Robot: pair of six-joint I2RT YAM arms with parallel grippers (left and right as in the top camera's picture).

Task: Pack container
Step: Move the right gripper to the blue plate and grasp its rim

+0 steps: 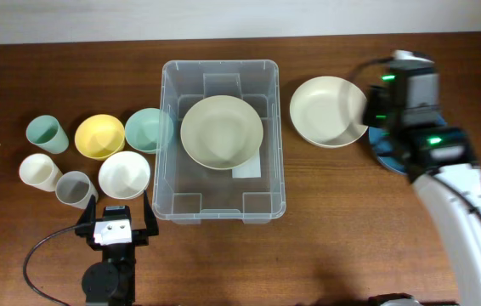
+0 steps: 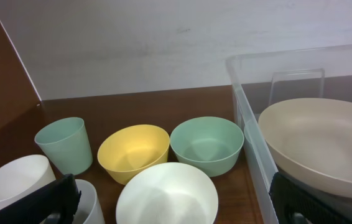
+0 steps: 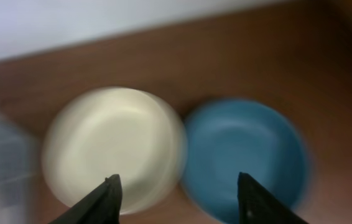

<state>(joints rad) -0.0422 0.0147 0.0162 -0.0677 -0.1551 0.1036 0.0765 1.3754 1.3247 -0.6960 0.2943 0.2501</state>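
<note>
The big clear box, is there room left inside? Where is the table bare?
Inside the container, bare floor is left at the near end, in front of the cream plate. The table is bare in front of the container. It is crowded left, with six cups and bowls, and right, with two plates.

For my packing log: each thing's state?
Clear plastic rectangular container: holds one plate.
Cream round plate inside: packed.
Cream round plate beside it: unpacked.
Blue round plate: unpacked.
Yellow bowl: empty.
Green bowl: empty.
White bowl: empty.
Green cup: upright.
White cup: upright.
Grey cup: upright.
Left gripper: open.
Right gripper: open.
</note>
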